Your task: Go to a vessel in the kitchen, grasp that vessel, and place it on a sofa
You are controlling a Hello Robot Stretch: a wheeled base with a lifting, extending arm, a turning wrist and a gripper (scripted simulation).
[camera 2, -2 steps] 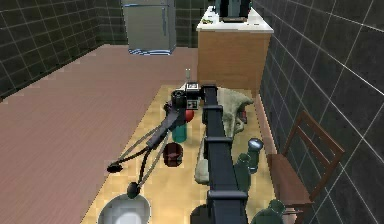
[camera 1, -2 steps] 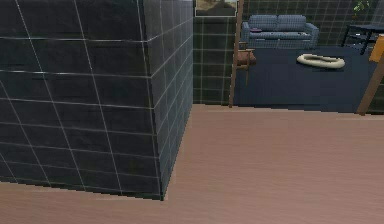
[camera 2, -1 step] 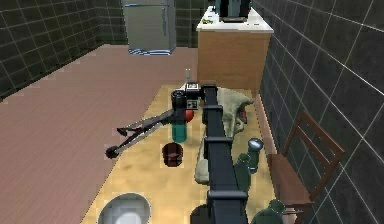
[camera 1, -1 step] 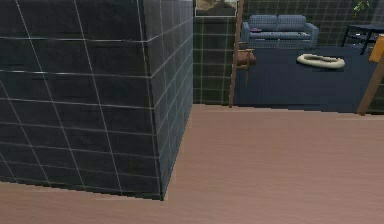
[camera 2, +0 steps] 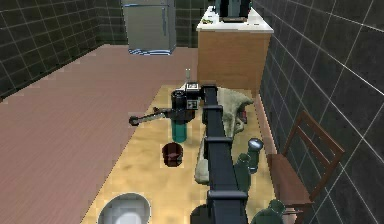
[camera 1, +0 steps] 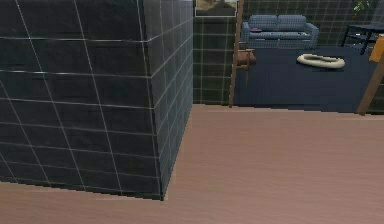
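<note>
My arm (camera 2: 222, 165) rises over a wooden table (camera 2: 135, 165) in the arm side view. Its gripper (camera 2: 138, 120) reaches toward the table's left edge. A teal upright vessel (camera 2: 180, 131) stands on the table just under the gripper's dark body, and a dark red cup (camera 2: 174, 152) sits in front of it. I cannot tell whether the gripper holds anything. A silver-topped shaker (camera 2: 255, 150) is right of the arm. In the forward view, a blue sofa (camera 1: 280, 30) stands in the far room beyond a doorway.
A dark tiled wall corner (camera 1: 110, 90) takes up the forward view's left, with open brown floor (camera 1: 280, 160) to its right. A white oval cushion (camera 1: 320, 61) lies before the sofa. A cloth (camera 2: 237, 105), white bowl (camera 2: 125, 210), chair (camera 2: 300, 160), counter (camera 2: 235, 50) and fridge (camera 2: 153, 25) surround the table.
</note>
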